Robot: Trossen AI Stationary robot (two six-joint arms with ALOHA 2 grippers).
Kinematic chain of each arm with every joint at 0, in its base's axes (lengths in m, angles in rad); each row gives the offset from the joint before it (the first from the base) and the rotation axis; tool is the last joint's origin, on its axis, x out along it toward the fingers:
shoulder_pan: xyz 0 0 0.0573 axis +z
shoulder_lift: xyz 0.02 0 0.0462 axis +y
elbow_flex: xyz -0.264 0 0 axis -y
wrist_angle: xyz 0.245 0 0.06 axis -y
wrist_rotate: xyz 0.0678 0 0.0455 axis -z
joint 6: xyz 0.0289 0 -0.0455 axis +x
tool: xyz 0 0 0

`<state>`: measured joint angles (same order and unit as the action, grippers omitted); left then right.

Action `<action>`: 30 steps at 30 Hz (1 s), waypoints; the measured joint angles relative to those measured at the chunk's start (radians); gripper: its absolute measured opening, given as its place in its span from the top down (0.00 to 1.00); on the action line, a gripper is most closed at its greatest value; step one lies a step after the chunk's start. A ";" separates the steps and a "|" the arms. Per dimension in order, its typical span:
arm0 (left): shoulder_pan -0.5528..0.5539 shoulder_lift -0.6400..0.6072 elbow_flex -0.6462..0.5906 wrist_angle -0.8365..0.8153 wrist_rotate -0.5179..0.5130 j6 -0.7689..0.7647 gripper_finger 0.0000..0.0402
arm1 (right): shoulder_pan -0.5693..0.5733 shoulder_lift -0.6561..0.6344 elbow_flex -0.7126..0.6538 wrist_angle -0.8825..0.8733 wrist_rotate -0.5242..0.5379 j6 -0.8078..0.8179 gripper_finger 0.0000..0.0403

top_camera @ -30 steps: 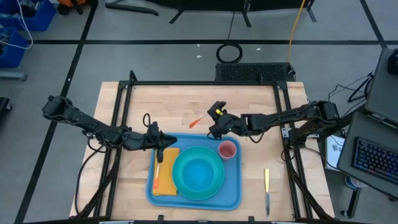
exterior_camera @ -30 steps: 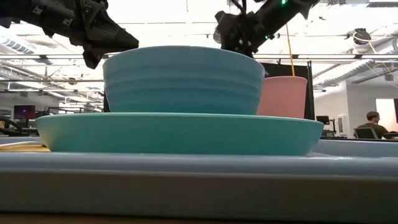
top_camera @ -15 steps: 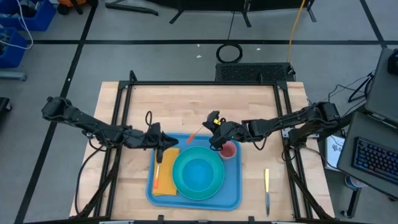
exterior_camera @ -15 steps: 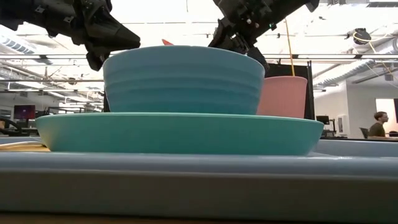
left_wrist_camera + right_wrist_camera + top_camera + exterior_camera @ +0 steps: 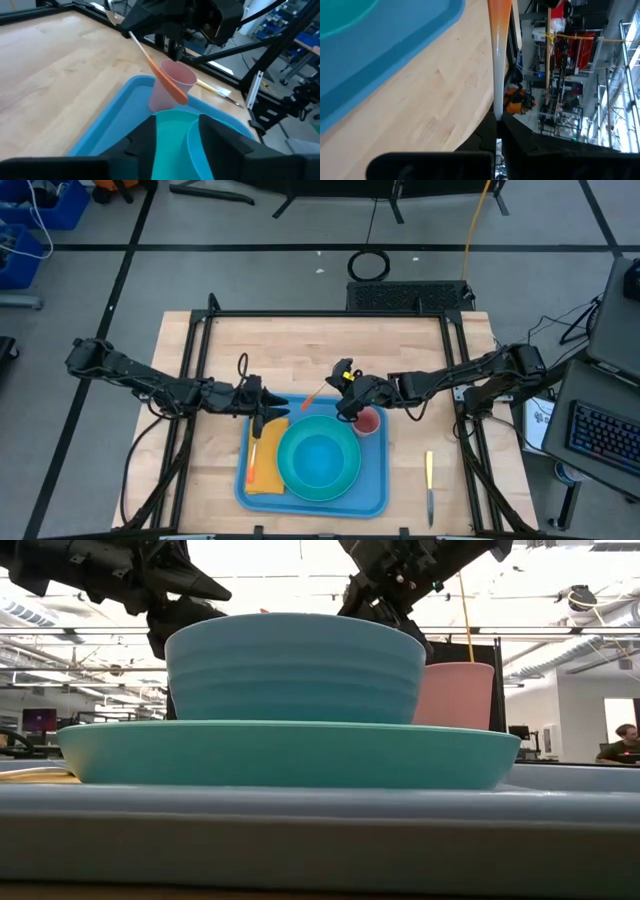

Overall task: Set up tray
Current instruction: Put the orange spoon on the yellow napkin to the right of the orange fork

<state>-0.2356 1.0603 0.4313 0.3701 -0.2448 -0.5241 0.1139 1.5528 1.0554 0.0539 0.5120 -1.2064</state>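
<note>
Sitting near us at six o'clock, the tray holds our plate and bowl. Our left gripper hangs open at nine, empty. Farther back at one, our right gripper pinches a spoon tight, probably to hand it to our left one.

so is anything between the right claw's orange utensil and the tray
Nothing visible blocks it. The right claw, shut on the orange utensil, hangs at the tray's far edge beside the pink cup. The bowl and plate fill the tray's middle, and the napkin lies on its left part by the left claw.
</note>
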 joint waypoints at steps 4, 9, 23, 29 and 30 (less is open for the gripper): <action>0.018 0.012 0.000 0.003 0.008 -0.023 0.56 | 0.000 0.008 0.000 0.002 -0.042 0.016 1.00; 0.047 0.033 0.000 0.022 0.022 -0.038 0.57 | -0.001 0.027 0.000 0.006 -0.044 0.011 1.00; 0.074 0.141 0.000 0.185 0.119 -0.042 0.58 | -0.001 0.055 0.000 0.032 -0.069 0.014 1.00; 0.073 0.159 0.000 0.233 0.161 -0.039 0.58 | -0.001 0.055 0.000 0.033 -0.071 0.016 1.00; 0.073 0.164 0.000 0.229 0.159 -0.039 0.58 | -0.001 0.055 0.000 0.035 -0.072 0.016 1.00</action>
<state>-0.1627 1.2241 0.4316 0.5989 -0.0862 -0.5632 0.1131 1.6077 1.0554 0.0887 0.4404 -1.1908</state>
